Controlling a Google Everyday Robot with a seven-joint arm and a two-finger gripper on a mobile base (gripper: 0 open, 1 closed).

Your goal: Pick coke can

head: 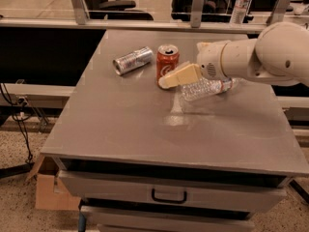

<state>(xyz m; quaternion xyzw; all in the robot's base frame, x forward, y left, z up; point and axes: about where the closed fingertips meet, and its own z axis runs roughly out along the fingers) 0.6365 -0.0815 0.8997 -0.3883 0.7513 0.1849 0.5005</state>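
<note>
The red coke can point(167, 63) stands upright on the grey table point(145, 124), towards the back middle. My gripper point(166, 82) comes in from the right on a white arm. Its cream fingers point(181, 75) point left and their tips reach the can's lower right side. Whether they touch the can does not show.
A silver-grey can point(132, 60) lies on its side left of the coke can. A clear plastic water bottle point(207, 88) lies on its side just under and right of the gripper. A drawer with a handle point(168, 195) is below the table's front edge. A cardboard box point(48, 190) sits on the floor at the left.
</note>
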